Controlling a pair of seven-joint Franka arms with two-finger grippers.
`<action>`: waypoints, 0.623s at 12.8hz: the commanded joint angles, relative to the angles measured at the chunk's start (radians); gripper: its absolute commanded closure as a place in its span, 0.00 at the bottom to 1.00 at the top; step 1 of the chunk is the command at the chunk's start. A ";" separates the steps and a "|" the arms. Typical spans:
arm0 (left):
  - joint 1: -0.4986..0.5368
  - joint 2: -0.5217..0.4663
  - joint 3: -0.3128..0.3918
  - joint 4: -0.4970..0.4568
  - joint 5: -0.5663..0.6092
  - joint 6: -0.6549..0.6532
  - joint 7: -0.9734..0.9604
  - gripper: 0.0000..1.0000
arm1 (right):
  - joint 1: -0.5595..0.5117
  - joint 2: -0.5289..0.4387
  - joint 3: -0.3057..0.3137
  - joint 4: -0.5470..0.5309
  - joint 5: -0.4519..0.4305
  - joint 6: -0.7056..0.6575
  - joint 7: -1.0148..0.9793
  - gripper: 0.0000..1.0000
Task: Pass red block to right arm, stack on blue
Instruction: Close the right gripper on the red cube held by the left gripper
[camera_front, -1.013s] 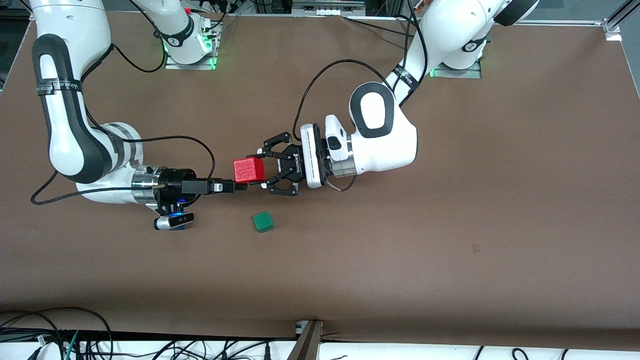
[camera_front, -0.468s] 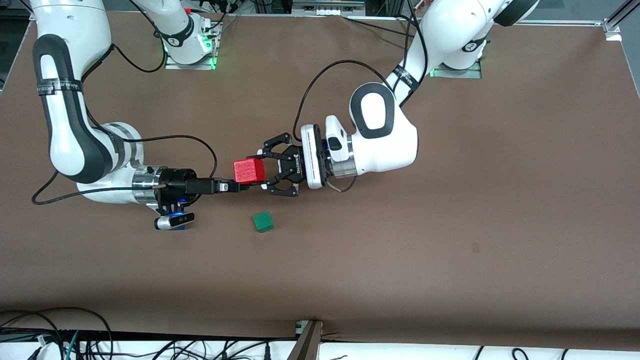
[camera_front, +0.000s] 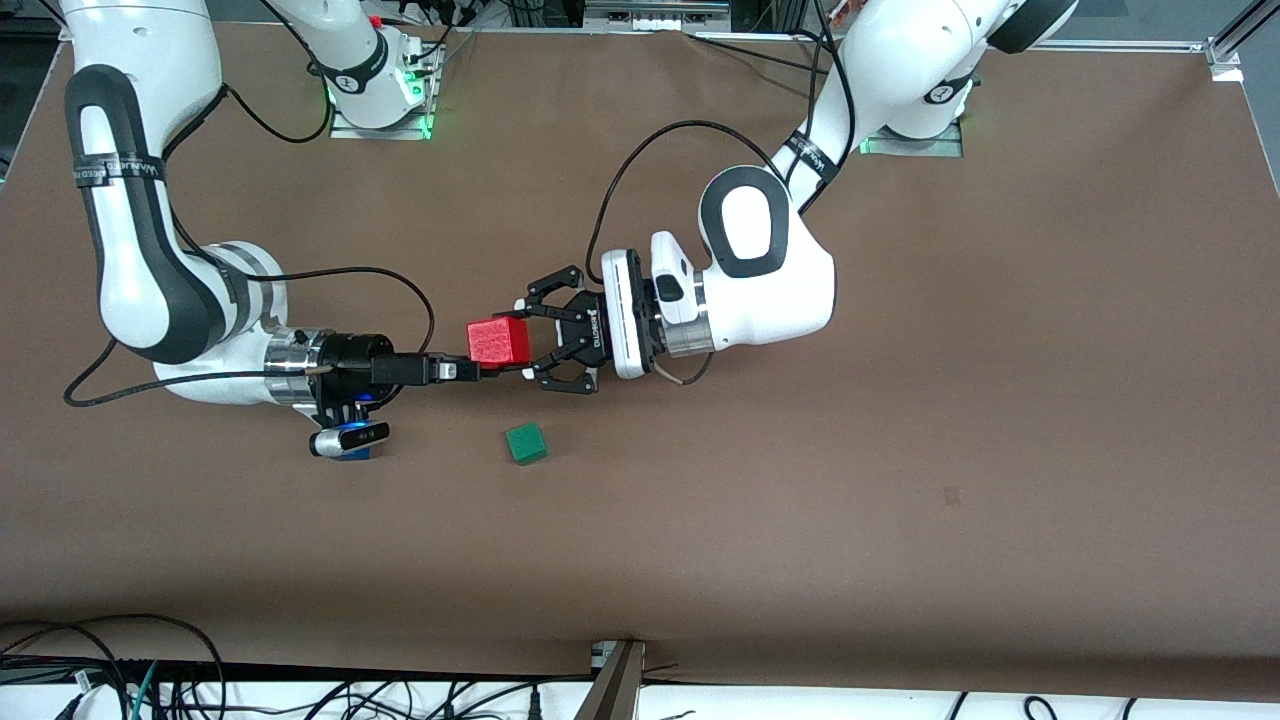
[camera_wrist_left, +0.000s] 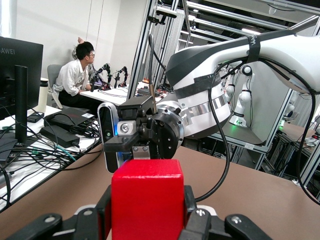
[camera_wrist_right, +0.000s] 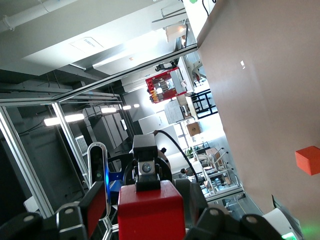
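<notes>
The red block (camera_front: 498, 340) is held above the table between the pads of my left gripper (camera_front: 524, 338), which is shut on it; the left wrist view shows both pads pressed on its sides (camera_wrist_left: 147, 200). My right gripper (camera_front: 488, 374) reaches in from the right arm's end, turned on its side and open. In the right wrist view the red block (camera_wrist_right: 150, 212) lies between its fingers (camera_wrist_right: 97, 202), with a gap on one side. A patch of blue (camera_front: 352, 453) shows under the right wrist's camera, perhaps the blue cube, mostly hidden.
A green cube (camera_front: 526, 443) lies on the brown table (camera_front: 800, 500), nearer to the front camera than the two grippers. An orange cube (camera_wrist_right: 307, 160) shows on the table in the right wrist view only. Cables trail from both wrists.
My right gripper has edged toward the red block and the left gripper. The left gripper and the block have stayed in place.
</notes>
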 joint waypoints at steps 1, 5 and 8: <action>-0.018 0.019 0.012 0.042 -0.030 0.011 0.013 1.00 | 0.001 -0.054 0.003 -0.068 0.032 -0.001 -0.027 0.24; -0.018 0.020 0.012 0.043 -0.030 0.011 0.013 1.00 | 0.001 -0.073 0.003 -0.103 0.030 -0.001 -0.044 0.24; -0.024 0.023 0.023 0.049 -0.031 0.011 0.013 1.00 | 0.001 -0.078 0.003 -0.123 0.030 -0.003 -0.065 0.25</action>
